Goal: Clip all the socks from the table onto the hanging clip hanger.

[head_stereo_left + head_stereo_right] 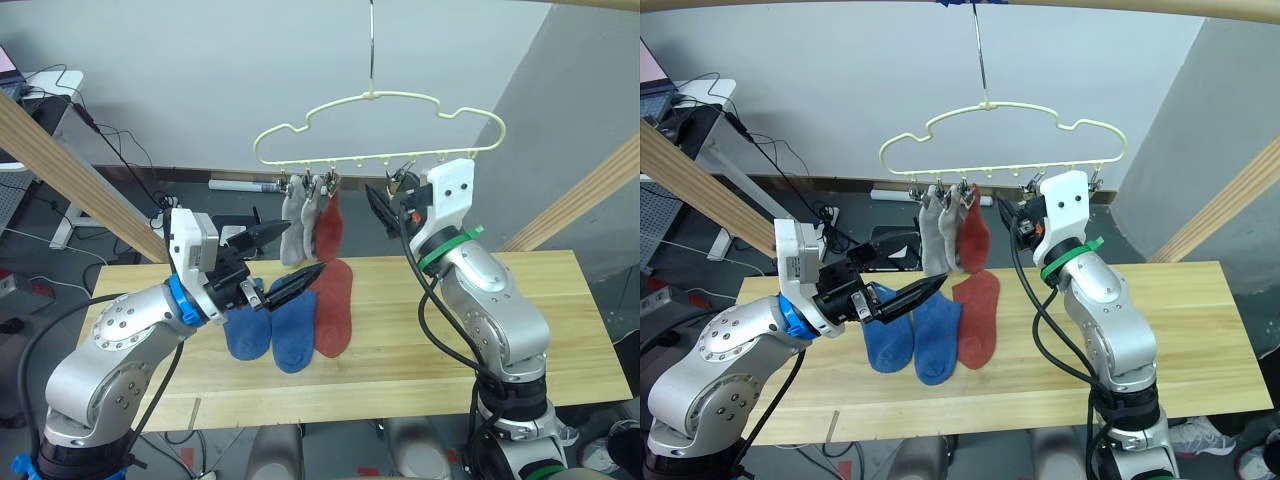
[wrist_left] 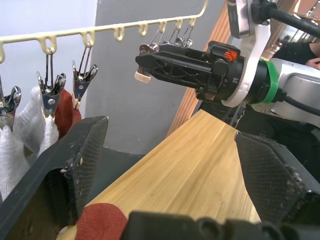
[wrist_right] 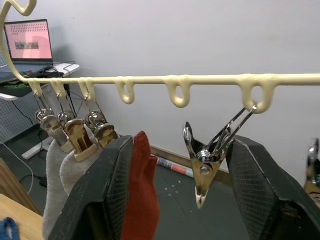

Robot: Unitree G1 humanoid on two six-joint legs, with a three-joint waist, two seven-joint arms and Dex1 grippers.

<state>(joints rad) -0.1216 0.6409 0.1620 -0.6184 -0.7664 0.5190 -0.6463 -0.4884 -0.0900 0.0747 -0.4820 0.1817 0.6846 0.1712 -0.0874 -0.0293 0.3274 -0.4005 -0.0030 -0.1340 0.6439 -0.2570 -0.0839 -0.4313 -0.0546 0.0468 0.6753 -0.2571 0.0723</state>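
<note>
Clip hanger (image 3: 200, 80): right gripper (image 3: 175, 200) fingers part open around one clip (image 3: 202, 165).

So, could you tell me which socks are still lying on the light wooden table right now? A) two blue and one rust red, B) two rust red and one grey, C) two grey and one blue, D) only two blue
A: two blue knit socks and one rust red sock lie on the light wooden table, while two light grey socks and the other rust red sock hang clipped on the pale yellow wire hanger.
</note>
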